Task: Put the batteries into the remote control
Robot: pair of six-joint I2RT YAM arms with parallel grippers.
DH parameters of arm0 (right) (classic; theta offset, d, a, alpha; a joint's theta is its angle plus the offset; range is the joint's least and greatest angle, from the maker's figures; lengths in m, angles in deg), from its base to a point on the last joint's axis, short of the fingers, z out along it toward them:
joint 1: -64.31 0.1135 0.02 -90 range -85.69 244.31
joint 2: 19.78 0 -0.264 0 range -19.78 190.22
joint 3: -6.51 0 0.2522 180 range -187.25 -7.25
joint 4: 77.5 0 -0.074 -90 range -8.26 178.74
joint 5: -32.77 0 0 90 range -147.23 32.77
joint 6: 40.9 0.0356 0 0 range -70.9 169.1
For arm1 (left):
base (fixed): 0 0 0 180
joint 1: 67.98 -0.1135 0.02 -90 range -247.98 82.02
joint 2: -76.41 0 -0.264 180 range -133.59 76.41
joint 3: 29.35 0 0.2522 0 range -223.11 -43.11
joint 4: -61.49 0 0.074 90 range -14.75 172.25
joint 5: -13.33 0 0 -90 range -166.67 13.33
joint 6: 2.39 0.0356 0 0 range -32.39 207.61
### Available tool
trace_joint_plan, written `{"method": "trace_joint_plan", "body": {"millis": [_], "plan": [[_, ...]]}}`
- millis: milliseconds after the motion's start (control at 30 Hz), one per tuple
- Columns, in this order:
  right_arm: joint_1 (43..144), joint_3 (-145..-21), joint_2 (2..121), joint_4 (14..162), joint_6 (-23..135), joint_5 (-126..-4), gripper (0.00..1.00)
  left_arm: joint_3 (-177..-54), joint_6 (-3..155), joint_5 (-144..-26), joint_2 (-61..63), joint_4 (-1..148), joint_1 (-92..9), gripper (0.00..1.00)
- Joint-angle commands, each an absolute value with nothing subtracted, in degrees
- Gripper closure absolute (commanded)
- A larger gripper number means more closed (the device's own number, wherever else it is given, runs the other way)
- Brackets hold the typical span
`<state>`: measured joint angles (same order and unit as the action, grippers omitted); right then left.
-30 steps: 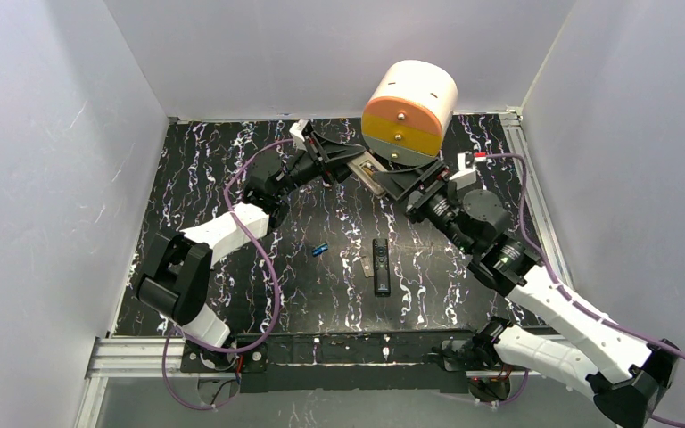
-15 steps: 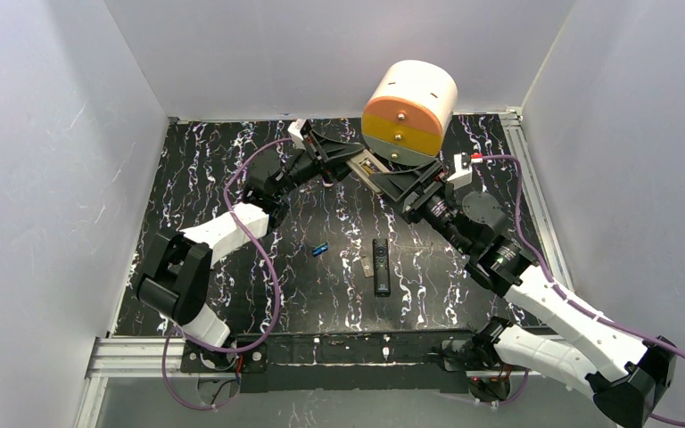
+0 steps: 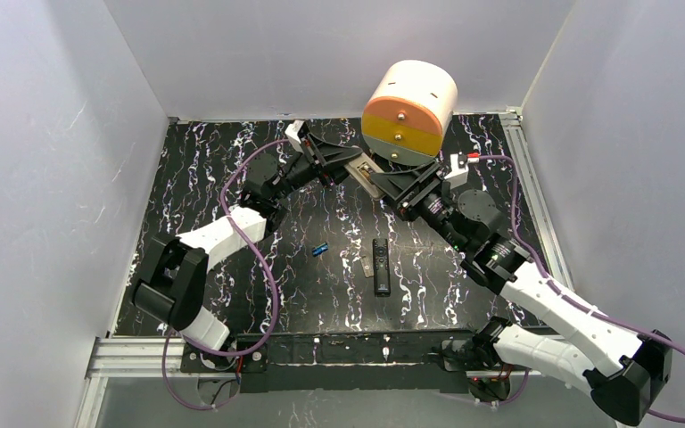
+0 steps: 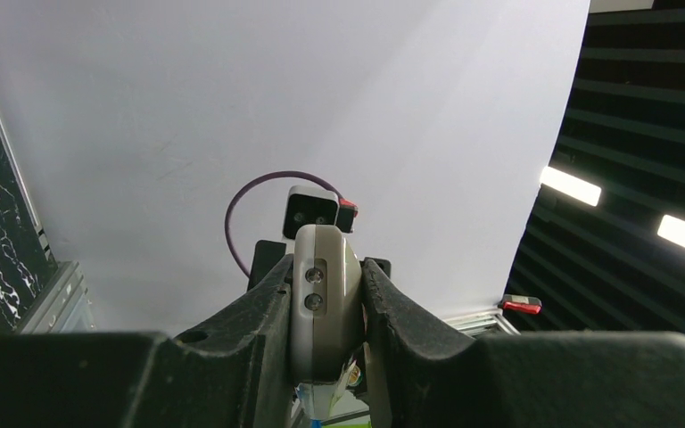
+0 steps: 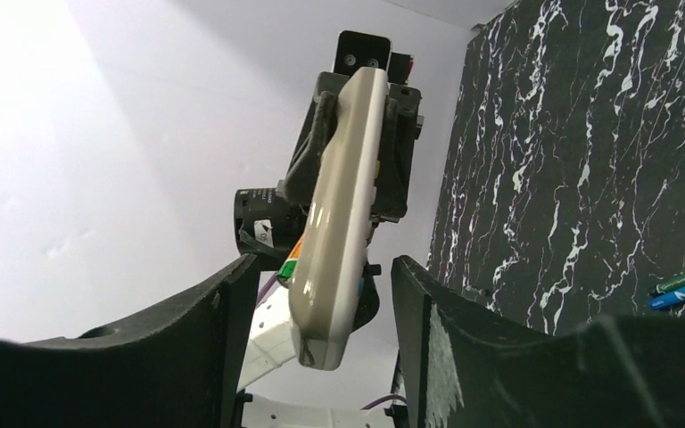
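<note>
The remote control [image 3: 367,168] hangs in the air at the back centre, below the drum. My left gripper [image 3: 344,164] is shut on one end of it; in the left wrist view the remote control [image 4: 325,294] sits edge-on, pinched between both fingers [image 4: 254,330]. My right gripper [image 3: 385,185] is open around the other end. In the right wrist view the remote control [image 5: 340,223] shows its greyish-tan back, with a gap to each finger [image 5: 415,312]. A blue battery [image 3: 320,249] lies on the table; the right wrist view shows a darker battery [image 5: 680,281] beside it.
A white, orange and yellow drum [image 3: 408,111] stands at the back, just behind the held remote. A slim black remote [image 3: 381,266] lies mid-table with a small grey piece [image 3: 367,262] at its left. White walls close in three sides.
My right arm has moved slightly, its jaws still around the remote's free end, and the jaws have narrowed. The left arm shifted slightly with the remote held.
</note>
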<state>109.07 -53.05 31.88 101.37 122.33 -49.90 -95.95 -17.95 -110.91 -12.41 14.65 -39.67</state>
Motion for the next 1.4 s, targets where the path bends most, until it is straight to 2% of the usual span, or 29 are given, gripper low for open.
{"method": "trace_joint_plan", "body": {"millis": [0, 167, 267, 500, 600, 667, 733, 800, 933, 1067, 1200, 1367], "plan": [[109.23, -53.20, 32.48, 104.59, 123.50, -50.47, 0.38, -95.41, -17.06, -111.54, -8.75, 11.77, -39.52, 1.00], [109.30, -53.45, 33.10, 104.01, 124.02, -50.55, 0.45, -95.19, -17.00, -111.73, -8.59, 11.43, -39.53, 1.00], [109.23, -54.23, 33.98, 101.66, 124.14, -50.37, 0.55, -95.34, -16.91, -111.61, -8.58, 11.24, -39.50, 1.00], [109.29, -54.66, 35.59, 97.92, 124.20, -50.61, 0.67, -95.98, -15.91, -111.18, -8.34, 11.14, -39.29, 1.00], [109.26, -54.62, 35.13, 96.65, 123.75, -49.99, 0.67, -96.02, -15.46, -110.96, -8.22, 11.15, -39.31, 1.00], [109.27, -54.70, 34.54, 96.02, 123.12, -49.62, 0.58, -96.02, -14.48, -111.16, -8.15, 11.22, -39.29, 1.00], [109.23, -55.00, 33.59, 95.57, 122.15, -49.14, 0.38, -95.98, -12.82, -111.49, -7.75, 11.59, -39.39, 1.00], [109.26, -55.15, 32.36, 95.81, 120.18, -48.77, 0.23, -95.71, -10.11, -112.24, -7.12, 12.91, -39.42, 1.00], [109.07, -55.64, 30.21, 97.39, 114.40, -50.04, 0.08, -95.55, -1.35, -114.86, -4.81, 19.04, -39.47, 1.00], [108.71, -58.25, 30.49, 96.18, 105.34, -56.50, 0.05, -96.57, 5.45, -119.89, -3.21, 24.74, -39.64, 1.00], [108.50, -63.90, 33.95, 88.30, 92.50, -70.08, 0.06, -98.40, 8.17, -127.03, -3.98, 26.38, -40.02, 1.00], [108.32, -67.39, 36.39, 83.67, 84.57, -81.04, 0.15, -99.59, 8.32, -133.54, -4.54, 26.46, -40.52, 1.00]]}}
